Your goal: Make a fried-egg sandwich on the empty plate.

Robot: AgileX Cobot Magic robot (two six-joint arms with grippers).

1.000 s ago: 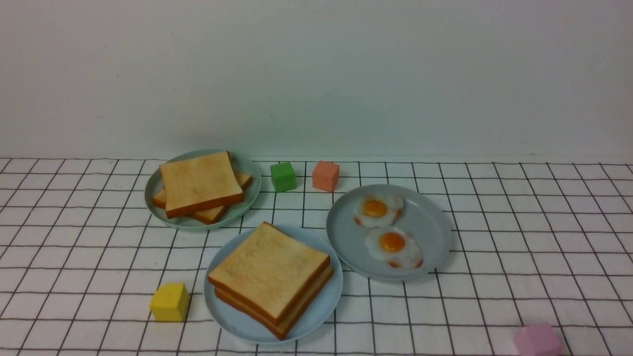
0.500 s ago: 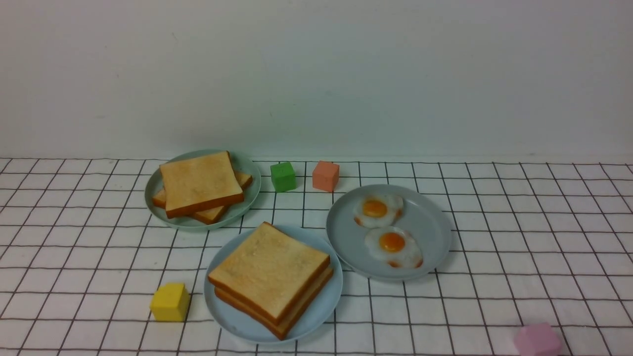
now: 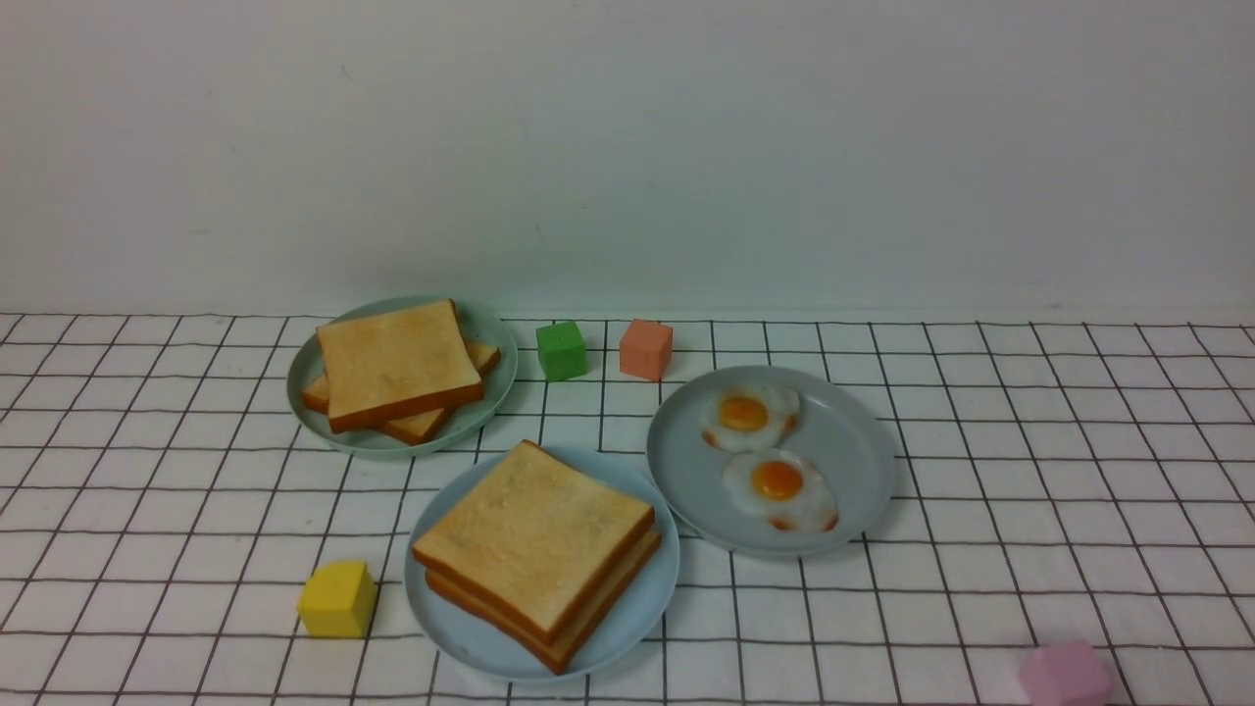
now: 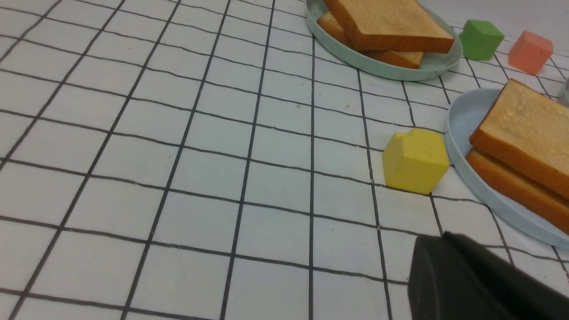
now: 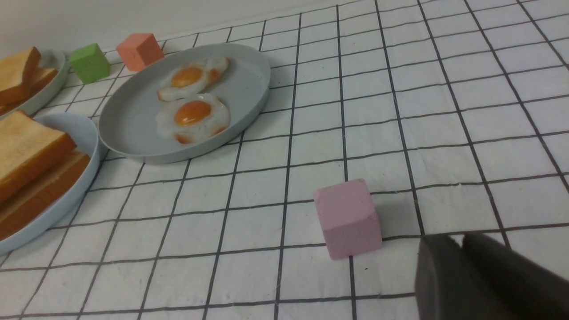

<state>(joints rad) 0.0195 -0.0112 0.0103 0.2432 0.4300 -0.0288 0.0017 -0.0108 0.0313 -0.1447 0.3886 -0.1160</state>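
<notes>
Sitting unchanged from a second ago, the fried-egg sandwich is resting on the empty plate, now carrying two stacked toast slices; whether an egg is lying between them cannot be told. Nothing on the checked cloth is shifting between the earlier front pictures and this one, and neither arm is entering the front view. The left gripper is showing only as a dark edge in its wrist view, with its jaws closed and holding nothing. The yellow cube is lying just ahead of it, apart from it, and the sandwich plate is sitting just to the right of that cube. The right gripper is also showing only as a dark edge, and its jaws are standing nearly closed. The pink cube is lying just ahead of it, not touching. Farther ahead, the grey-blue plate is carrying two fried eggs. The green cube and the salmon cube are sitting well beyond both grippers, beside the pale green plate with spare toast.
</notes>
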